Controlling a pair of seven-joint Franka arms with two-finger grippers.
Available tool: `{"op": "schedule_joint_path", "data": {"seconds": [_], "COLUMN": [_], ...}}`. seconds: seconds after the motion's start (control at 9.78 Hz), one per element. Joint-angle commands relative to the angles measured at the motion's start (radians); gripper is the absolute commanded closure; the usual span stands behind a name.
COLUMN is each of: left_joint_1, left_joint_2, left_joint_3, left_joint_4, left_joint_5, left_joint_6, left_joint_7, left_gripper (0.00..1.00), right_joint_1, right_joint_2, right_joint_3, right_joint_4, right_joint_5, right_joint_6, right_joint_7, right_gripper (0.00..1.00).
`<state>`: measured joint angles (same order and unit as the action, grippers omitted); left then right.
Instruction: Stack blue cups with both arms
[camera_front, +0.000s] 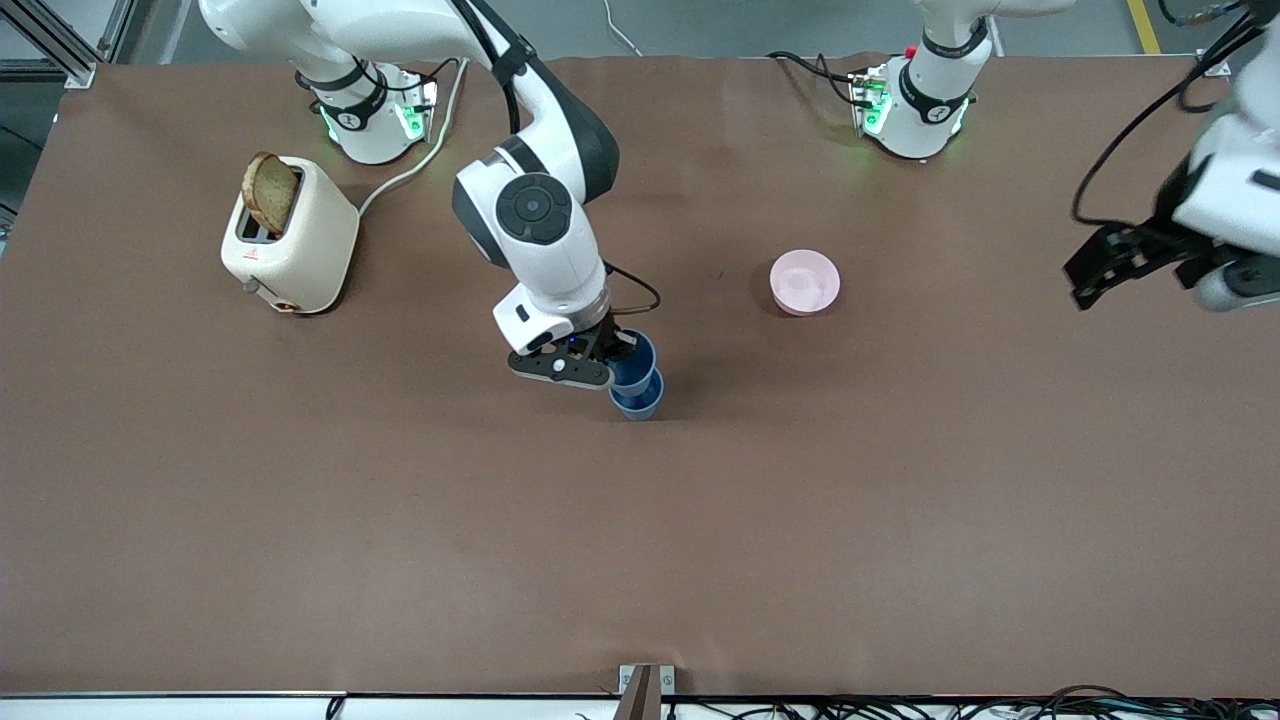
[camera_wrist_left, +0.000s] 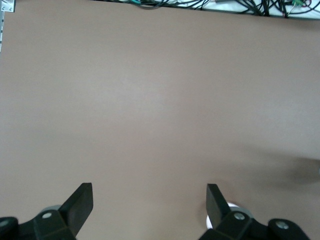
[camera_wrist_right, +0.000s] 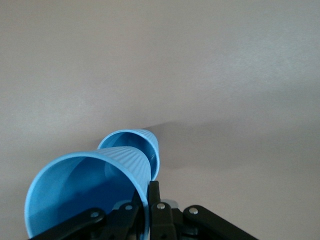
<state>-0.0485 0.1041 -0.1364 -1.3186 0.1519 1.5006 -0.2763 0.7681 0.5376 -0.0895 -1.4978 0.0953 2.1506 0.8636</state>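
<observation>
Near the middle of the desk (camera_front: 400, 520), the lower blue cup (camera_front: 640, 400) stood upright. The upper blue cup (camera_front: 633, 365) sat partly nested in it, tilted. The right gripper (camera_front: 600, 352) pinched that upper cup's rim, its fingers (camera_wrist_right: 154, 197) nearly closed on the wall. Farther back sat the pink bowl (camera_front: 804, 282) and the toaster (camera_front: 290, 235). The left gripper (camera_wrist_left: 150, 200) was moving over the left arm's end of the desk, fingers spread wide, holding nothing.

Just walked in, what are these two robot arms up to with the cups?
The right gripper pinches the rim of one blue cup and holds it over the second cup, which stands mid-table; its base seems to be entering that cup. The left gripper is moving, open, above bare table at its own end. A pink bowl and a toaster sit untouched.
</observation>
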Motion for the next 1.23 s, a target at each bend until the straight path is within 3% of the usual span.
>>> {"op": "schedule_joint_path", "data": {"seconds": [0.0,0.1,0.41,0.61,0.92,1.02,1.12], "left_joint_1": [0.025,0.007,-0.028,-0.039,-0.040,-0.040,-0.033], "left_joint_2": [-0.074,-0.133,-0.219,-0.218,-0.205,-0.205,-0.211], "left_joint_3": [0.045,0.110,0.113,0.104,0.095,0.095,0.096], "left_joint_4": [-0.115,-0.210,-0.356,-0.410,-0.415,-0.413,-0.410], "left_joint_5": [-0.096,-0.145,-0.166,-0.169,-0.161,-0.150,-0.150], "left_joint_6": [-0.014,0.012,0.046,0.082,0.093,0.087,0.072], "left_joint_7": [0.086,0.094,0.112,0.129,0.135,0.143,0.147], "left_gripper": [0.00,0.00,0.00,0.00,0.00,0.00,0.00], "right_joint_1": [0.007,0.007,0.005,0.008,0.011,0.011,0.011], "right_joint_2": [0.021,0.021,0.022,0.022,0.031,0.035,0.035], "right_joint_3": [-0.012,-0.012,-0.013,-0.013,-0.013,-0.013,-0.013], "right_joint_4": [0.022,0.022,0.022,0.019,0.016,0.016,0.016], "right_joint_5": [-0.008,-0.009,-0.011,-0.034,-0.051,-0.051,-0.049], "right_joint_6": [0.026,0.026,0.026,0.026,0.026,0.026,0.026], "right_joint_7": [0.023,0.022,0.020,0.023,0.023,0.023,0.026], "right_gripper": [0.99,0.99,0.99,0.98,0.98,0.86,0.21]}}
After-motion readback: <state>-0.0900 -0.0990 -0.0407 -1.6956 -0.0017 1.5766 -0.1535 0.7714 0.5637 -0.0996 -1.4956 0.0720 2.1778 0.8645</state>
